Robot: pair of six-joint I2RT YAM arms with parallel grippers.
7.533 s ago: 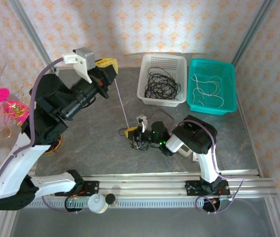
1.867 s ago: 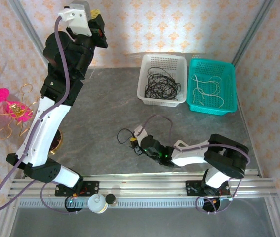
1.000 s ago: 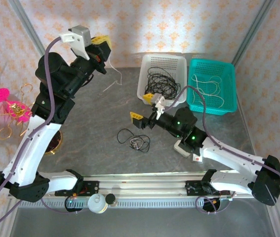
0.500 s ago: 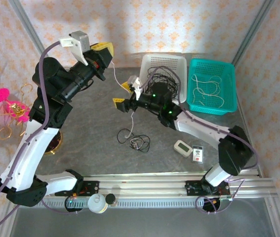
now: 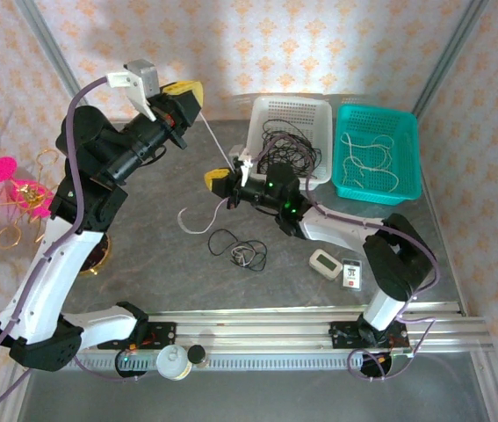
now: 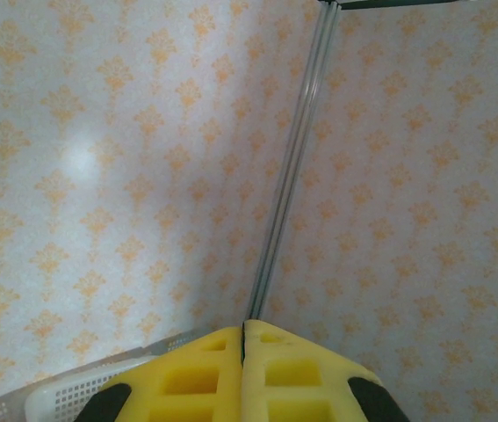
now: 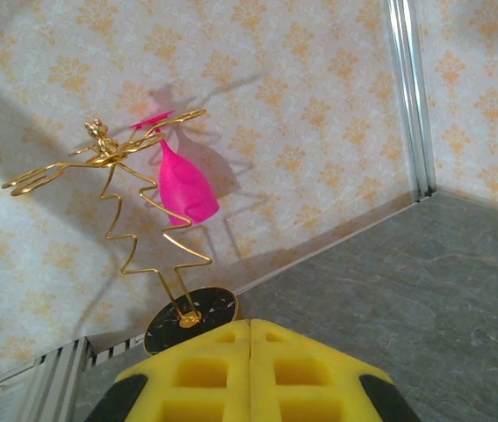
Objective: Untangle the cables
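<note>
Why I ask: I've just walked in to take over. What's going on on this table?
Both arms are working on one white cable. The left gripper, raised at the back left, and the right gripper, well above the table beside the white basket, are both shut, with the cable stretched between them. Its free end curls onto the table. A black cable lies looped on the table just below. The white basket holds more black cables, the teal basket more white cables.
</note>
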